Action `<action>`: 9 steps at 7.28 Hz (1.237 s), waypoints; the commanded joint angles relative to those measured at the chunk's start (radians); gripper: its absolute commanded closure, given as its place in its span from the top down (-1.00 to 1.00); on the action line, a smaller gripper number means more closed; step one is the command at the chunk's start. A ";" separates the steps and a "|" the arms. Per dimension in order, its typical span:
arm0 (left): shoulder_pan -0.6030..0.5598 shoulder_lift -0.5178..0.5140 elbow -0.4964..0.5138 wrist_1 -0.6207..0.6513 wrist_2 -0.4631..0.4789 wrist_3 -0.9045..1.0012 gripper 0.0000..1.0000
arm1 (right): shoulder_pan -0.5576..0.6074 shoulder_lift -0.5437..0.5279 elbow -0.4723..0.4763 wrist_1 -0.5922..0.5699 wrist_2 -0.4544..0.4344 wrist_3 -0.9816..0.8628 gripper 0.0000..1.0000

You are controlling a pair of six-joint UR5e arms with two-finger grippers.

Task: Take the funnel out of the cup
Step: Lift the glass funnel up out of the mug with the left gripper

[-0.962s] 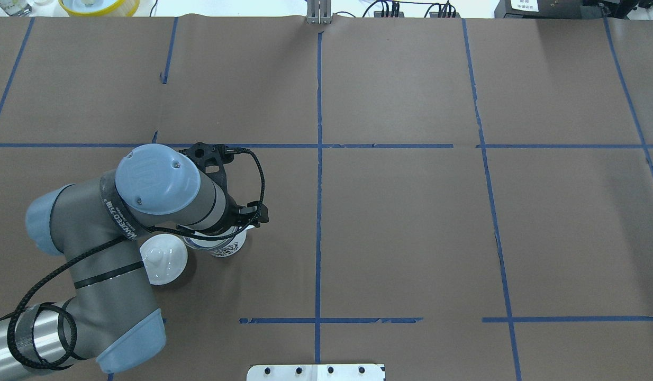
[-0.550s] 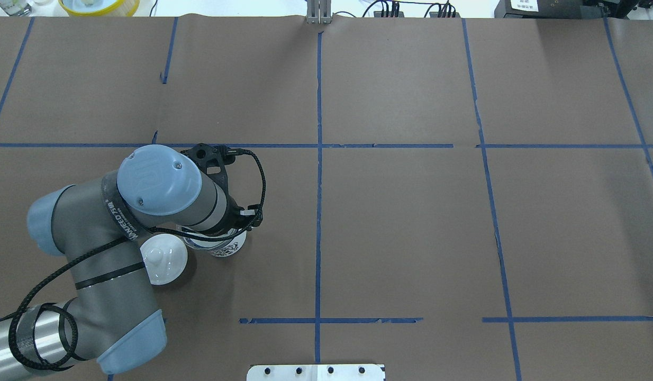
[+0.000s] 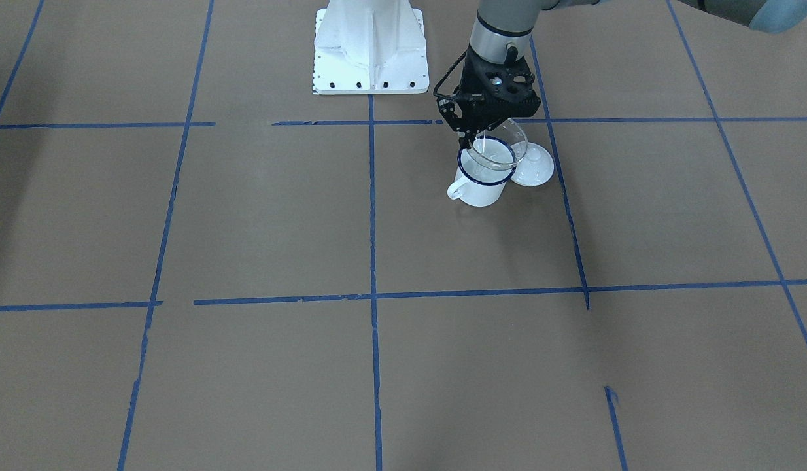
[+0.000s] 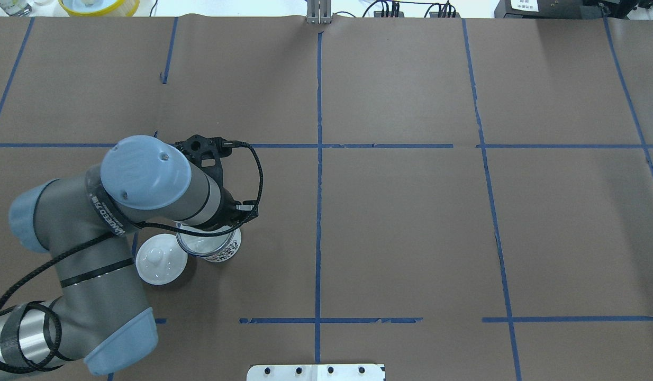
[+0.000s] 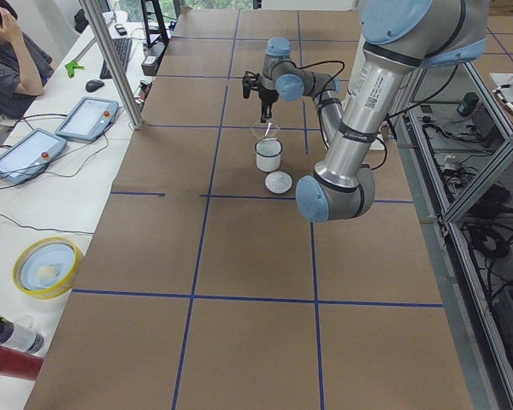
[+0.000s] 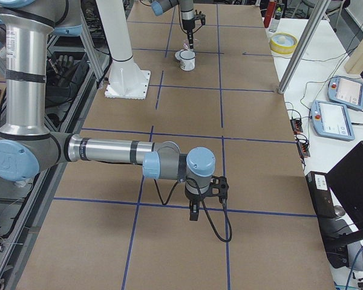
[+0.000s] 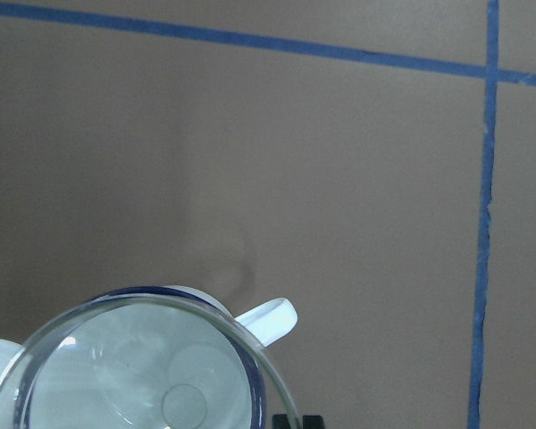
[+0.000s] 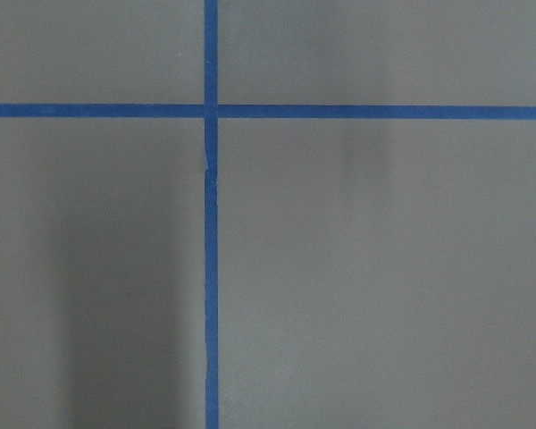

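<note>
Funnel (image 3: 511, 145) status: held tilted above the cup, not yet set down. Findings, by size:

1. Table (image 4: 411, 222): brown paper marked with blue tape lines.
2. Left arm (image 4: 146, 182): reaches in from the cup's 10 o'clock on the overhead view and hides part of the cup there.
3. Cup (image 3: 482, 183): upright on the table, with its handle at 8 o'clock in the front view.
4. Lid (image 3: 534, 169): just beside the cup, at its 9 o'clock overhead. I cannot tell whether the two touch.
5. Funnel: the bowl sits above the blue rim and overlaps the cup's mouth. I cannot tell whether the spout tip has cleared that rim.
6. Left claw (image 3: 470, 139): nearly closed, pinching the funnel's rim on one side, at about 1 o'clock overhead.
7. Right claw (image 6: 193, 212): well apart from the work, over bare paper. I cannot tell whether it is open or closed.

Recommendation: I would lift straight up until the spout shows plainly above the rim, and only then move sideways. In my judgement, an early sideways move could catch the spout on the rim and tip the light cup. The one-sided pinch on smooth clear plastic may let the funnel swing or slip, so I would go slowly and keep the grip firm. I would carry toward 3 o'clock, away from the lid, and lower fully before releasing.
</note>
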State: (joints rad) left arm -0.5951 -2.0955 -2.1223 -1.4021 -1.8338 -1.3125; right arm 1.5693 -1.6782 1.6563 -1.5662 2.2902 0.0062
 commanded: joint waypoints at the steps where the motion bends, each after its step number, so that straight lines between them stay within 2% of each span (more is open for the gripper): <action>1: -0.101 -0.028 -0.045 0.000 0.019 -0.186 -1.00 | 0.000 0.000 0.000 0.000 0.000 0.000 1.00; 2: -0.103 -0.028 0.025 -0.156 0.182 -0.402 -1.00 | 0.000 0.000 0.000 0.000 0.000 0.000 1.00; 3: -0.103 -0.023 0.154 -0.363 0.311 -0.565 -1.00 | 0.000 0.000 0.000 0.000 0.000 0.000 1.00; 5: -0.101 -0.024 0.401 -0.675 0.526 -0.788 -1.00 | 0.000 0.000 0.000 0.000 0.000 0.000 1.00; 6: -0.101 -0.029 0.524 -0.796 0.607 -0.885 -1.00 | 0.000 0.000 0.000 0.000 0.000 0.000 1.00; 7: -0.107 -0.038 0.629 -0.849 0.678 -0.931 -1.00 | 0.000 0.000 0.000 0.000 0.000 0.000 1.00; 9: -0.114 -0.119 0.900 -1.028 0.725 -0.947 -1.00 | 0.000 0.000 0.000 0.000 0.000 0.000 1.00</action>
State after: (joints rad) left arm -0.7061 -2.1717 -1.3813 -2.3287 -1.1375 -2.2440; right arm 1.5693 -1.6781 1.6567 -1.5662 2.2902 0.0061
